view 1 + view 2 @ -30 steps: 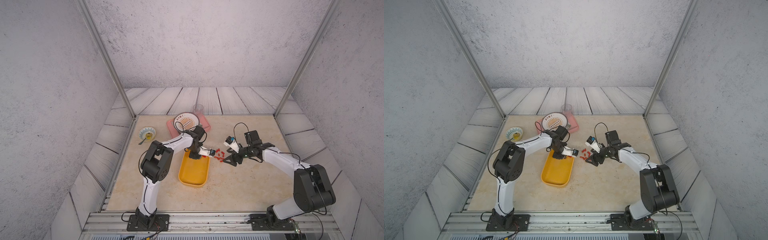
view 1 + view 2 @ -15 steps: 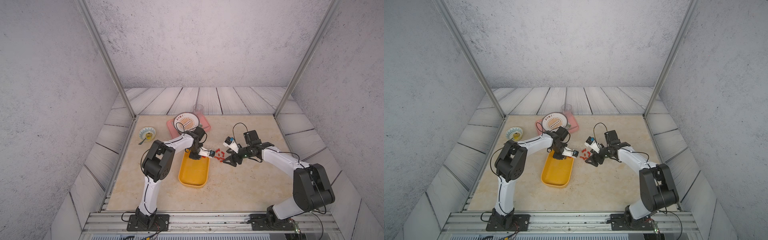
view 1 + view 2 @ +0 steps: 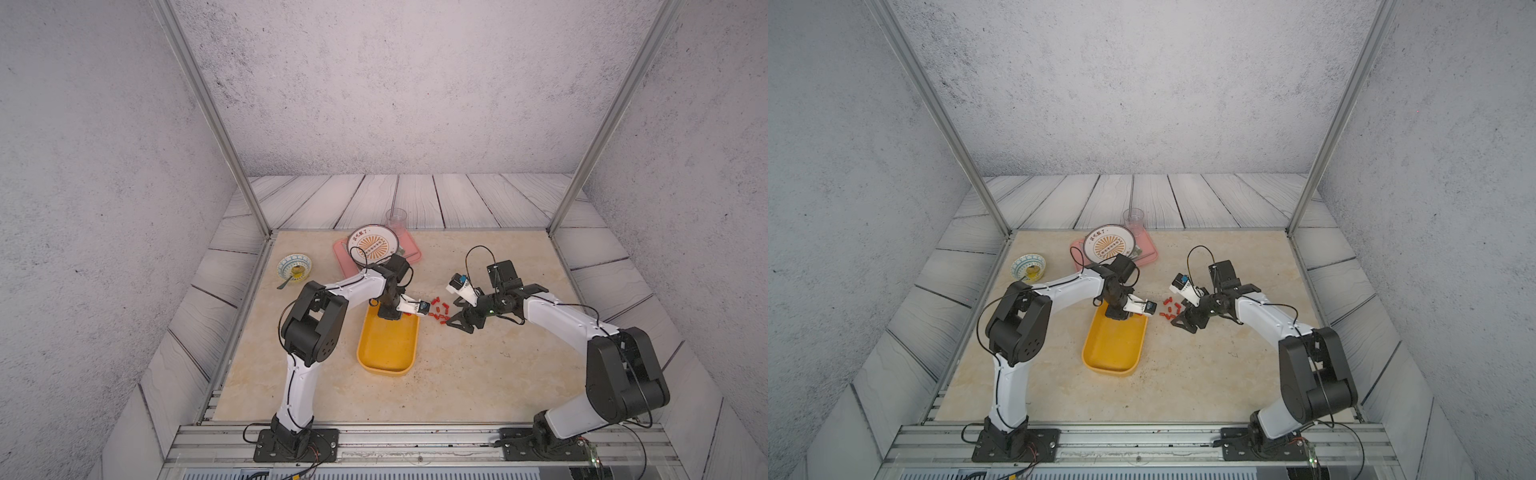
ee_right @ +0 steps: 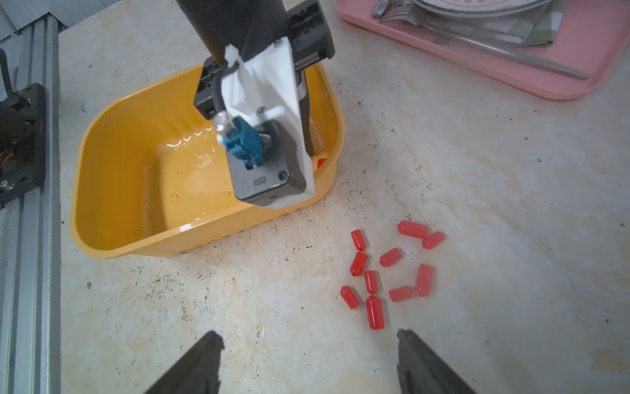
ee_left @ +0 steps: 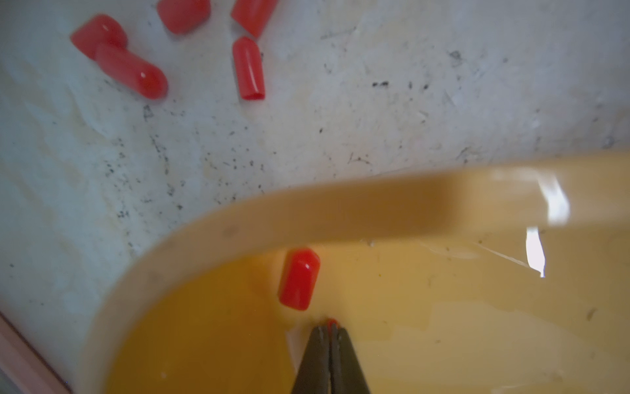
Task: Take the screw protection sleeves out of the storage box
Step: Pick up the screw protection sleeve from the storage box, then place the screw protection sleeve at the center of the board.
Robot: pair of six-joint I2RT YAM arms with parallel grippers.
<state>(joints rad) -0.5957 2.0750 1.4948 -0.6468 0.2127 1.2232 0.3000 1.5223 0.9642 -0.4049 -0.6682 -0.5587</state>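
The left gripper (image 5: pixel 330 328) reaches into the far end of the yellow storage box (image 3: pixel 386 345), jaws pressed together on a red sliver (image 5: pixel 330 321). One screw protection sleeve (image 5: pixel 299 279) lies beside them, long axis towards the rim. Ten sleeves (image 4: pixel 390 257) lie scattered on the table (image 4: pixel 477 170), pointing all ways, before the wide-open right gripper (image 4: pixel 308 334). The left wrist camera (image 4: pixel 266 170), marked "ZED", hides part of the box. A pink tray (image 4: pixel 586 41) sits beyond.

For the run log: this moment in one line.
left tool shut on pinched sleeve in storage box | loose sleeve beside it | right tool open by sleeve pile on table
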